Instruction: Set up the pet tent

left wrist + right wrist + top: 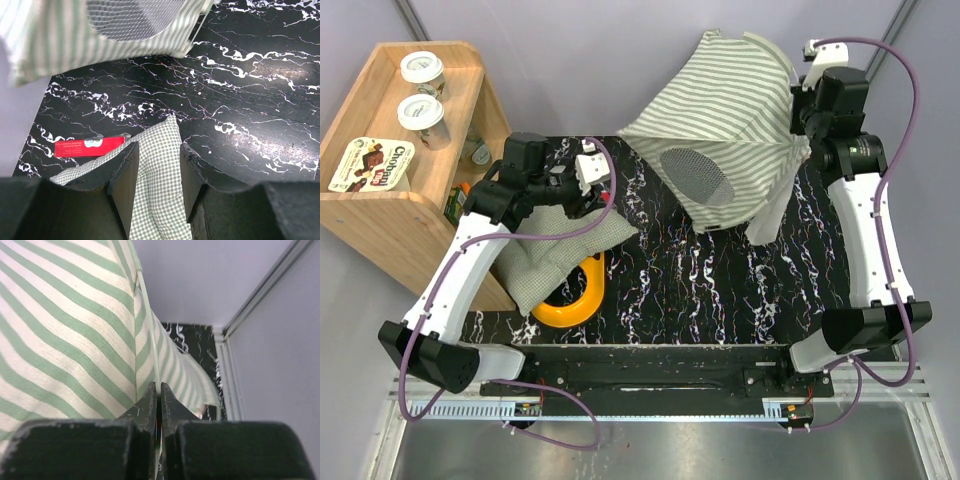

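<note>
Your pet tent (720,110) is up at the far right of the table (670,290), its round mesh window (698,175) facing up and towards the near left, and from above it spreads about as wide as it is deep. It's green-and-white striped cloth, puffed out but rumpled. Your right gripper (160,390) is pressed together on a striped seam at the tent's right side, while your left gripper (157,155) hangs partly open above the checked cushion (160,200).
</note>
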### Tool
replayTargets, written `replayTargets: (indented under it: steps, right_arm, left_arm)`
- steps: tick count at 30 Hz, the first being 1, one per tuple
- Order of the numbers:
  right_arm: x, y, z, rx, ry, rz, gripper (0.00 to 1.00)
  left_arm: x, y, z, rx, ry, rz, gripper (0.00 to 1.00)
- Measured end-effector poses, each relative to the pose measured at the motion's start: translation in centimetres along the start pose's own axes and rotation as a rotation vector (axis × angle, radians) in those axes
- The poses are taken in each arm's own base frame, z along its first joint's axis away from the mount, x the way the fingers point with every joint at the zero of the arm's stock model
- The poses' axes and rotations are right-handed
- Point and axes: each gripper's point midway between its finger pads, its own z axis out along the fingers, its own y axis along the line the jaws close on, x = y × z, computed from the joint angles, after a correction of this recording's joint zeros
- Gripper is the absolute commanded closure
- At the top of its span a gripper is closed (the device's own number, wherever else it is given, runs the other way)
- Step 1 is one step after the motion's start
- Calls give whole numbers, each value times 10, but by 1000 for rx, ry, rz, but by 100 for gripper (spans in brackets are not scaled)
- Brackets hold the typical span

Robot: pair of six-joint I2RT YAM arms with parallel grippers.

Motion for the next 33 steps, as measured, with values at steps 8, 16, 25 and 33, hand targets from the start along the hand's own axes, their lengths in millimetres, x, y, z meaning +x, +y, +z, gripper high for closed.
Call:
replayTargets:
  steps: [8, 16, 25, 33]
  right_arm:
    - [-53, 16, -38, 34, -19, -118, 100]
    - [-15, 56, -10, 49, 156, -91, 100]
    - [45, 62, 39, 104, 63, 316, 100]
    - [20, 68, 71, 51, 37, 521, 25]
  left_arm:
    - [5, 9, -5, -30, 6, -32, 57]
    - [11, 9, -3, -30, 5, -65, 55]
    - [26, 2, 6, -9, 19, -114, 54]
    - [30, 0, 8, -7, 20, -132, 53]
